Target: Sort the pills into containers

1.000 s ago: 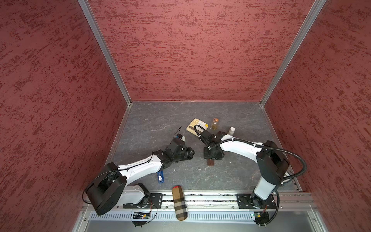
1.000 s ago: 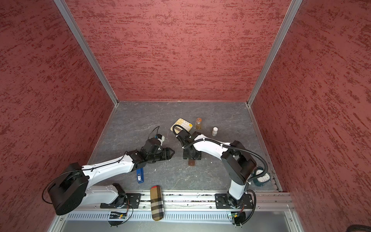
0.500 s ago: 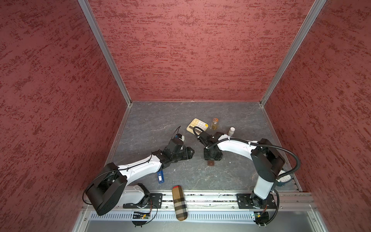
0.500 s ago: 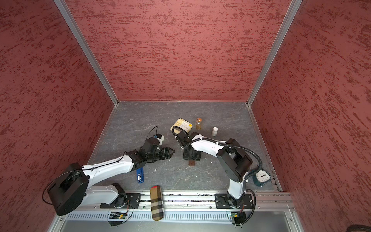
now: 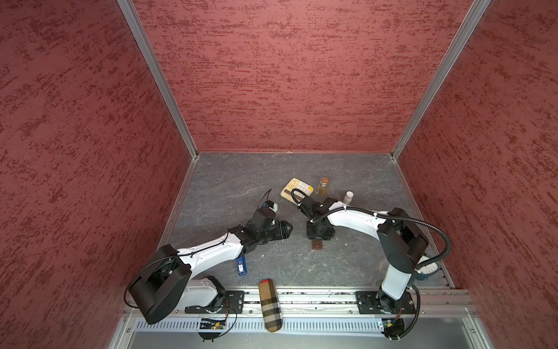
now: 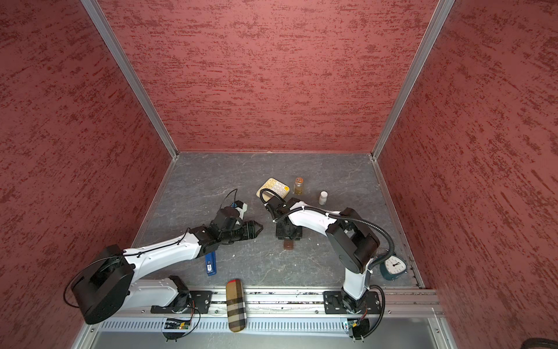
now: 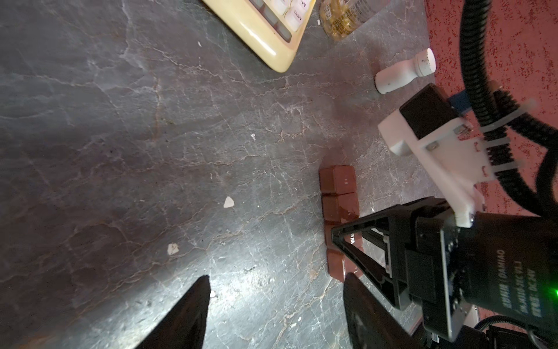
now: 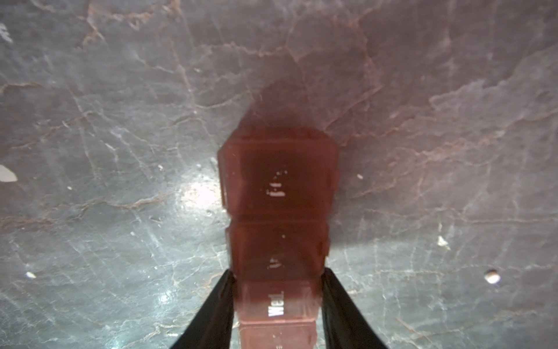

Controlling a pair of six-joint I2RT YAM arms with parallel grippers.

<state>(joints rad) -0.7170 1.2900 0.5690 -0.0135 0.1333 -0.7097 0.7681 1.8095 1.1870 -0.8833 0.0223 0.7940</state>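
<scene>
- The right claw (image 8: pixel 279 272) grips a long, flat, dark brown plastic strip box (image 8: pixel 277 187) of small lidded compartments, its black fingers (image 8: pixel 217 302) pressed against both long sides at a compartment with white lettering
- The strip box lies flat on the grey marbled surface (image 5: pixel 241 187); in both top views the right claw hides most of it and only one end shows
- The left claw (image 7: pixel 276 276) hangs open and empty just beside the strip box, its fingers spread over bare surface
- Tiny white pill pieces (image 7: pixel 229 201) lie loose on the surface near the strip box, on the left claw's side; a small round pill (image 8: pixel 492 276) also lies near it
- Beyond the strip box, toward the back wall, sit a cream plastic calculator (image 5: pixel 297 187), a clear amber bottle (image 5: pixel 323 185) and a small white bottle (image 5: pixel 347 198)
- A blue plastic stick (image 5: pixel 241 267) lies well apart from the strip box, near the front rail
</scene>
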